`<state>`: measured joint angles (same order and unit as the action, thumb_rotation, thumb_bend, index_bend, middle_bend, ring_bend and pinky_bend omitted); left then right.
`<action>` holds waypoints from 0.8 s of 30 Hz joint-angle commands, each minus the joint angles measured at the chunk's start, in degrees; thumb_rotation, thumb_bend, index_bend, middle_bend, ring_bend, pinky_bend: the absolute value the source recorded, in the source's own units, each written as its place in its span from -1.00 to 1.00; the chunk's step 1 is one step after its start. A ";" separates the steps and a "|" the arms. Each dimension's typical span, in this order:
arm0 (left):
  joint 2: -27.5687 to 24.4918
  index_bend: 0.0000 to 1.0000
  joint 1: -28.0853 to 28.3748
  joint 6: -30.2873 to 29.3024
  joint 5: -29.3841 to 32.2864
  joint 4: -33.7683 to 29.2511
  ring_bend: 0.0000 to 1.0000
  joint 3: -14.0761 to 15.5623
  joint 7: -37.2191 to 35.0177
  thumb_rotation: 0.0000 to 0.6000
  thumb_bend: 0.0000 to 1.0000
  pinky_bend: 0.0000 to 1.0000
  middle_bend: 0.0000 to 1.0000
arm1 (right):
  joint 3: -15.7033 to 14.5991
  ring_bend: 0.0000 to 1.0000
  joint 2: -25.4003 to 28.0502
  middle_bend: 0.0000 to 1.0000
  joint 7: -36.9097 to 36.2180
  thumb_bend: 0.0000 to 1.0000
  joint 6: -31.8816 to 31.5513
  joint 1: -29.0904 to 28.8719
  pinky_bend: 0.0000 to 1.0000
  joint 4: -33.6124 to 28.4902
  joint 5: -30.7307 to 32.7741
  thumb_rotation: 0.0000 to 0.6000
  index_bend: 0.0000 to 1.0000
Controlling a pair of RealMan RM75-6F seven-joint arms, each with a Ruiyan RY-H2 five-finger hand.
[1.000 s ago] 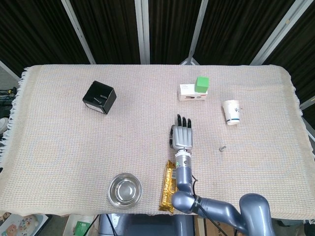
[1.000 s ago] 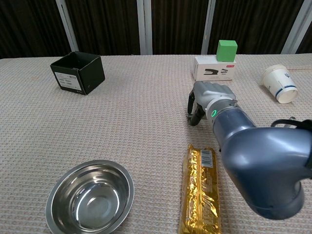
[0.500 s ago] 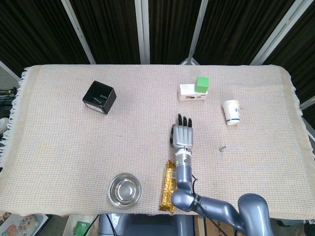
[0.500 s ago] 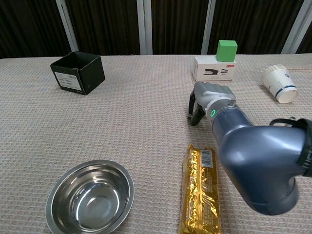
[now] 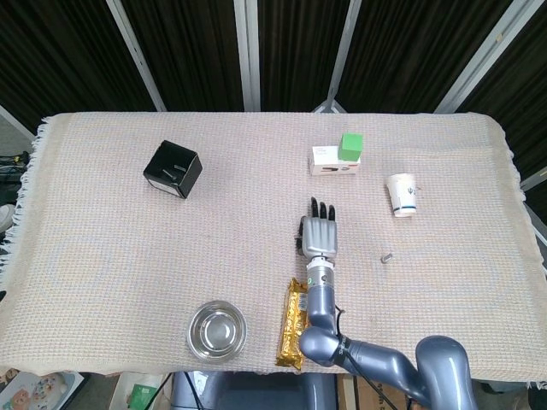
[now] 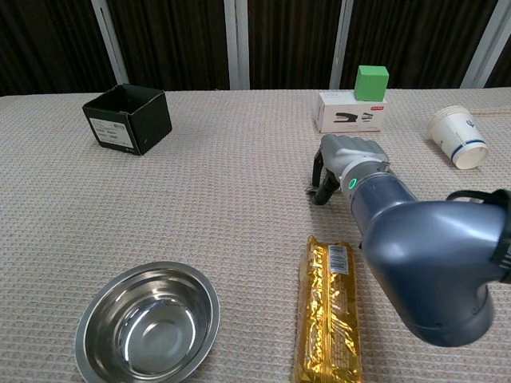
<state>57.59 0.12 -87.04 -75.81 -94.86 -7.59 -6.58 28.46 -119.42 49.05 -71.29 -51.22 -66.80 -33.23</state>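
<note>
One right hand (image 5: 320, 235) empty, fingers apart; steel bowl (image 5: 217, 330), black box (image 5: 172, 169) hold nothing visible.

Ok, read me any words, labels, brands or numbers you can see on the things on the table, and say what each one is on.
No text is clear enough to quote.
Black box: white label, print too small.
White box under the green block: red mark and dark picture, unreadable.
Paper cup: blue-green band and mark, blurred.
Gold snack pack: barcode patch, digits unreadable.
Right hand: green light, no text.
</note>
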 commanded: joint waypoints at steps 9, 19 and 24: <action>-0.07 -0.64 0.00 0.03 -0.01 0.12 -0.98 -0.02 -0.31 1.00 -0.87 -0.94 -0.76 | 0.05 -1.00 0.52 -1.00 -0.90 -0.31 0.04 0.34 -1.00 -1.29 -0.42 1.00 0.16; -0.08 -0.64 -0.02 0.01 -0.05 0.05 -0.98 0.01 -0.30 1.00 -0.87 -0.94 -0.76 | 0.70 -1.00 2.48 -1.00 -1.43 -0.31 -1.57 1.04 -1.00 -4.77 -1.02 1.00 0.16; -0.06 -0.64 -0.07 -0.11 -0.10 -0.05 -0.98 0.05 -0.15 1.00 -0.87 -0.94 -0.76 | 1.10 -1.00 3.69 -1.00 -1.30 -0.31 -2.15 1.38 -1.00 -6.36 -0.69 1.00 0.15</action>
<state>57.54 0.05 -87.15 -75.90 -94.90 -7.55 -6.71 29.44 -115.95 47.69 -73.33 -49.93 -72.93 -34.04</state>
